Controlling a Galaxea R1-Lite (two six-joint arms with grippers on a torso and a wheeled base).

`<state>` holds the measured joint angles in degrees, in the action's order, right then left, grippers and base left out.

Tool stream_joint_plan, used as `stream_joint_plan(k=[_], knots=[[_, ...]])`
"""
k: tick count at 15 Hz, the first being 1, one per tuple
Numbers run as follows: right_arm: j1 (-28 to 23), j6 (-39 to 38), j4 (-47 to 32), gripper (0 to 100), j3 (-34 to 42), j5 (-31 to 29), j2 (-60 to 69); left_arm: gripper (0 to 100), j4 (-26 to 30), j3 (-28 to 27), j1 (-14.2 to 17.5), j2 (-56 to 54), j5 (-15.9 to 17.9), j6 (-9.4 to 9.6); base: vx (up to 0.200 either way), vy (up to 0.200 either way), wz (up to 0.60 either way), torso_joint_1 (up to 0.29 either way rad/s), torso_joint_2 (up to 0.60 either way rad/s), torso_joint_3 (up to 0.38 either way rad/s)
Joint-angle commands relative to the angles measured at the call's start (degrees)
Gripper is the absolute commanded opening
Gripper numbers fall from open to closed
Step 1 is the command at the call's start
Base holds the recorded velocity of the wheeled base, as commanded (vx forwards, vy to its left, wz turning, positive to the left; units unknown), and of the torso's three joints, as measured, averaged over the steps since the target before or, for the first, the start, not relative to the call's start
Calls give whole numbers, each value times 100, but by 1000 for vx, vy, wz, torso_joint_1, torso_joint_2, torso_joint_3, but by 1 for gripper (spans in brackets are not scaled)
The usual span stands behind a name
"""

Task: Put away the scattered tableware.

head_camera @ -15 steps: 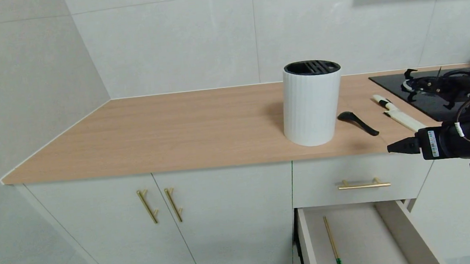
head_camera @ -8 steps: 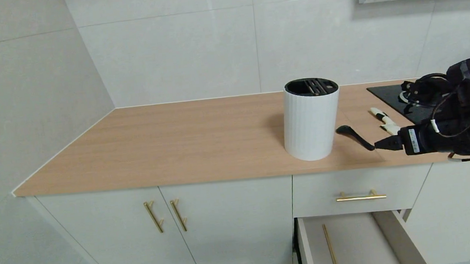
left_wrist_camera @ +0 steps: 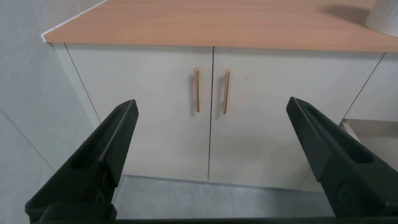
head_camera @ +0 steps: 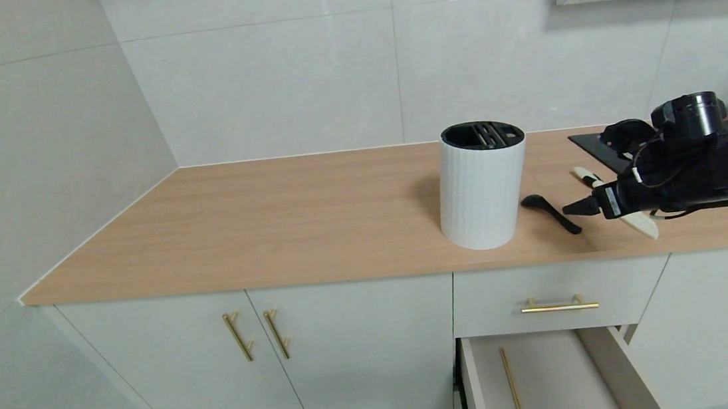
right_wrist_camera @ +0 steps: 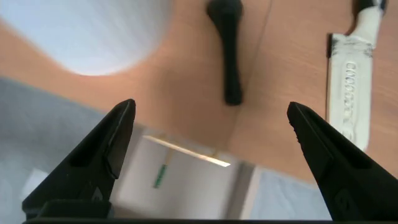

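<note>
A black spoon [head_camera: 549, 208] lies on the wooden counter [head_camera: 311, 209], just right of a white ribbed holder [head_camera: 482, 183] with a black slotted top. A white knife [head_camera: 641, 224] lies right of the spoon, its middle hidden behind my right gripper [head_camera: 575, 208]. That gripper hovers open just above the counter's front edge, over the end of the spoon's handle. In the right wrist view the spoon [right_wrist_camera: 229, 50] lies between the spread fingers of the right gripper [right_wrist_camera: 210, 106] and the knife lies off to the right. My left gripper [left_wrist_camera: 211, 102] is open, low, facing the cabinet doors.
Below the counter a drawer [head_camera: 554, 373] stands pulled out with chopsticks [head_camera: 509, 377] lying in it. A closed drawer with a gold handle [head_camera: 559, 306] sits above it. A black hob [head_camera: 602, 141] is at the counter's far right. The counter's left half is bare.
The head camera tilted up early on. My right gripper has moved from in front of the counter edge slightly down and inward, over the spoon's handle and the knife.
</note>
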<state>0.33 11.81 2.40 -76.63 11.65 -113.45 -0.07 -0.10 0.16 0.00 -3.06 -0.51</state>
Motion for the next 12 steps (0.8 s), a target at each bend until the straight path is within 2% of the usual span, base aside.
stream_joint_plan(k=[1,6,9,12], knots=[[-59,93,6,100,-511,30,-819,100,-1,1,2,0,-2,-2,0,0,0,0,0,0],[-50,128,50,100,-1082,47,-1391,100,-10,1,2,0,-2,-2,0,0,0,0,0,0],[-50,128,234,100,-1117,65,-1540,100,-1,1,2,0,-2,-2,0,0,0,0,0,0],[-59,111,296,100,-1381,364,-1769,100,-1,1,2,0,-2,-2,0,0,0,0,0,0]])
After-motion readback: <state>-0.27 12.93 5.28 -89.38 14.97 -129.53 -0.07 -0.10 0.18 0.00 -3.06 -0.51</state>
